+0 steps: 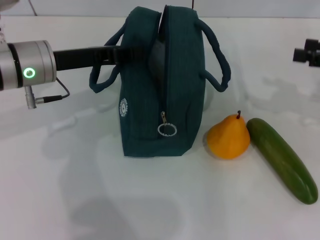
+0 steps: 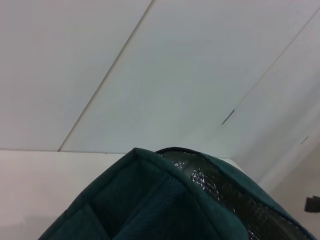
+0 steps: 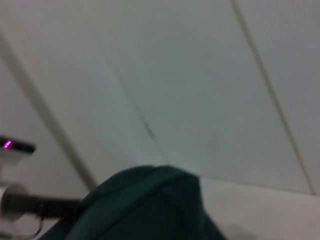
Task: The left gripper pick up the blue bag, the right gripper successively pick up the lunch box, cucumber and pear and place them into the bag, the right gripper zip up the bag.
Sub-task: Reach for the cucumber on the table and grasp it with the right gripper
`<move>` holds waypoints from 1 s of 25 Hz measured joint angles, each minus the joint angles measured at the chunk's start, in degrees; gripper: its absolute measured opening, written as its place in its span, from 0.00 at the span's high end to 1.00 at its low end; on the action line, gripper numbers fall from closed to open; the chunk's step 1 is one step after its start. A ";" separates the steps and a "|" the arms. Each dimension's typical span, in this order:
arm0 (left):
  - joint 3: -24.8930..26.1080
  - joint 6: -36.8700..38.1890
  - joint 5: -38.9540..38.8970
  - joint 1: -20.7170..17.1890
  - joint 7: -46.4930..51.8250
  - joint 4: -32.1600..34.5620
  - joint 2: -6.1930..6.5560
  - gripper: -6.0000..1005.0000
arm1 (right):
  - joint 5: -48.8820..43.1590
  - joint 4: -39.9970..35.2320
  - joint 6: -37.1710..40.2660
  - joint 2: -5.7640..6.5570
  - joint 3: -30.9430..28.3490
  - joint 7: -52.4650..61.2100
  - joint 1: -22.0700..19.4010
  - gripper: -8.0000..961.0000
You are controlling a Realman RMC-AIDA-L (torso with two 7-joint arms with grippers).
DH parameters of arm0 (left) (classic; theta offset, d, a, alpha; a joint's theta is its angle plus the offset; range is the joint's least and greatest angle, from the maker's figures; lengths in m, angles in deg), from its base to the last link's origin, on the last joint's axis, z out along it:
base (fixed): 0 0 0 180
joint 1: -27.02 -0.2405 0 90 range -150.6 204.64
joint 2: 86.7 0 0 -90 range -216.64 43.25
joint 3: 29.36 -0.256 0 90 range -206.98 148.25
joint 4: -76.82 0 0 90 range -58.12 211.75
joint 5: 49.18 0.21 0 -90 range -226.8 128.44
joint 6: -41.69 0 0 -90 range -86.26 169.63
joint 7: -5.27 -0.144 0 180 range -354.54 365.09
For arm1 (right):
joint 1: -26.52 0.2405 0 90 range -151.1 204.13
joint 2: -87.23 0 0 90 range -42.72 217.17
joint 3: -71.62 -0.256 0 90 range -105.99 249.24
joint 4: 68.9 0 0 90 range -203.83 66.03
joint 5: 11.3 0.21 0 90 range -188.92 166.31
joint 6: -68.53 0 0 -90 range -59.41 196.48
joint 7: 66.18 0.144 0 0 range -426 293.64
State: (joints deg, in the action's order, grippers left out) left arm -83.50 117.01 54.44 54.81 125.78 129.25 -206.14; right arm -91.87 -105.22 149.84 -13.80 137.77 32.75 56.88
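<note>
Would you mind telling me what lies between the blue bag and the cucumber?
In the head view, the pear sits between the blue bag and the cucumber.

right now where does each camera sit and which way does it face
Head: high on the robot, looking forward and down at the bag, pear and cucumber; the left arm reaches to the bag and a bit of the right arm shows.
Left wrist: beside the bag's open top, angled upward; a bit of the right gripper visible.
Right wrist: near the bag, angled upward; the left arm shows far off.
All three share the bag.
</note>
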 joint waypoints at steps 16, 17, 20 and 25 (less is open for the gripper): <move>-0.01 -0.53 0.02 0.48 0.07 -1.63 0.08 0.96 | -33.74 -17.22 13.29 -0.10 -8.65 33.42 8.30 0.10; -0.01 -0.55 0.02 0.56 0.07 -1.63 0.09 0.96 | -36.48 -18.48 14.16 -0.52 -8.48 35.56 9.32 0.10; -0.01 -0.61 -0.03 0.58 0.08 -1.64 0.09 0.96 | -46.42 -22.52 16.50 -3.19 -8.31 40.41 12.74 0.10; -0.01 -0.62 0.10 0.60 0.07 -1.64 0.09 0.96 | -58.45 -25.16 19.63 -7.10 -8.35 43.67 18.47 0.10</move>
State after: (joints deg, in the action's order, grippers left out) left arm -83.50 116.39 54.54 55.41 125.85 127.61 -206.05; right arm -150.32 -130.38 169.47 -20.90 129.42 76.41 75.35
